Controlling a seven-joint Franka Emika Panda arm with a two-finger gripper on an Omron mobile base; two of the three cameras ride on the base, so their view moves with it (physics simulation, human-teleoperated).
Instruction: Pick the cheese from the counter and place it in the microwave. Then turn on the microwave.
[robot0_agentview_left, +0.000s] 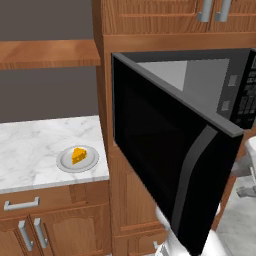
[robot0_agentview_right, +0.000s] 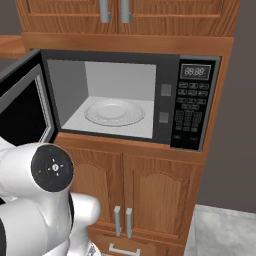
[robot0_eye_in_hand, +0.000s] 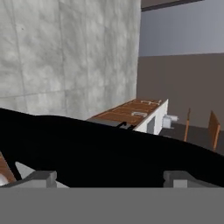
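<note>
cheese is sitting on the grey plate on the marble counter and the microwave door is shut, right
Not quite. The microwave door is swung wide open, as the right base view shows. The cheese does sit on the grey plate on the counter.

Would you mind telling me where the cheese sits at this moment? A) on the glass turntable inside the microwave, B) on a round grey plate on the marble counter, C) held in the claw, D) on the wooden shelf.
B: in the left base view the cheese rests on the grey plate on the counter, while the microwave stands open with no food on its turntable.
</note>
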